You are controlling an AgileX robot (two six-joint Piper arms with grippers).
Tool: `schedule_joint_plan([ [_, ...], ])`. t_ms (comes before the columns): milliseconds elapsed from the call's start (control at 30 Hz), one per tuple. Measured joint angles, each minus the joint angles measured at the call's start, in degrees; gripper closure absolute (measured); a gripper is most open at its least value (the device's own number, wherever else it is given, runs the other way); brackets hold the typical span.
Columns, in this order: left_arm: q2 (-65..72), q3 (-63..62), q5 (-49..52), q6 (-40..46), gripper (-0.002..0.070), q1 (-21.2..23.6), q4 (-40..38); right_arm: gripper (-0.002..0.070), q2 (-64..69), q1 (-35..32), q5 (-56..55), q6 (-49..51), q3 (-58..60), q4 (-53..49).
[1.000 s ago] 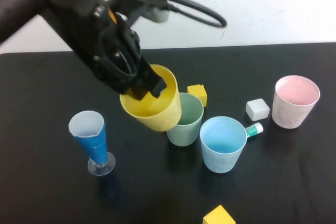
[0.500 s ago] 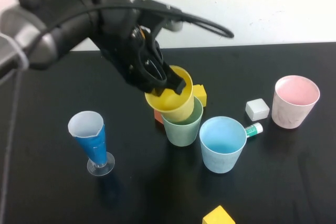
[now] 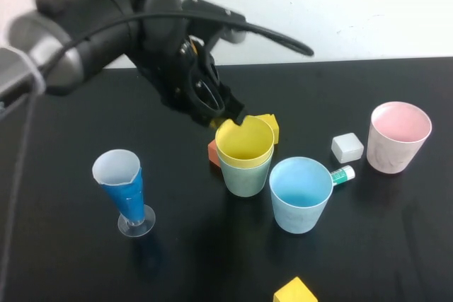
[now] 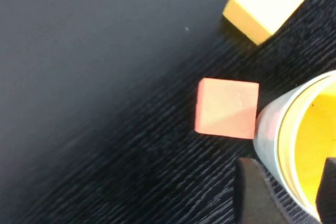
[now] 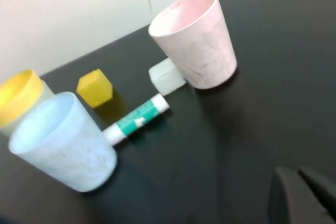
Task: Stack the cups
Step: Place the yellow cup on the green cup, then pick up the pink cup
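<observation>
The yellow cup sits nested in the pale green cup at the table's middle. My left gripper is at the yellow cup's far-left rim. In the left wrist view its fingers stand apart, one outside and one inside the yellow cup's rim, so it is open. The light blue cup stands right of the stack, and the pink cup at the far right. My right gripper is shut and empty, away from the cups, out of the high view.
A blue-wrapped stem glass stands at the left. An orange block lies left of the stack and a yellow block behind it. A white block and a green-white tube lie between the blue and pink cups. Another yellow block is at the front edge.
My left gripper carried the yellow cup right and down into the green cup. The cup now sits upright and nested, and the fingers have opened at its rim.
</observation>
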Motion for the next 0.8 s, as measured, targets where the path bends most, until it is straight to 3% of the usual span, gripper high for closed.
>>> schedule_joint_plan([
  [67, -2.04, 0.0, 0.0, -0.09, 0.0475, 0.0, 1.22, 0.0666, 0.0, 0.0, 0.32, -0.04, 0.0, 2.16],
  [167, -6.6, 0.0, 0.0, -0.09, 0.0597, 0.0, 3.78, 0.0666, 0.0, 0.0, 4.03, -1.06, -2.98, 2.95],
  [267, -11.25, 0.0, 0.0, -0.32, 0.0652, 0.0, 6.57, 0.0666, 2.97, 0.0, 5.95, -4.9, -8.71, 2.95],
  [467, -21.8, 4.95, -0.24, -0.44, 0.0672, 0.0, 4.92, 0.0666, 20.4, 0.0, 11.84, -19.81, -24.16, 2.72],
  [667, -35.04, 25.55, -5.62, 0.55, 0.0673, 0.0, -0.26, 0.0666, 40.28, 0.0, 24.86, -33.08, -42.13, 1.74],
  [800, -45.11, 37.08, -6.5, -1.01, 0.0673, 0.0, -0.84, 0.0666, 52.41, 0.0, 32.31, -35.14, -52.58, -1.51],
])
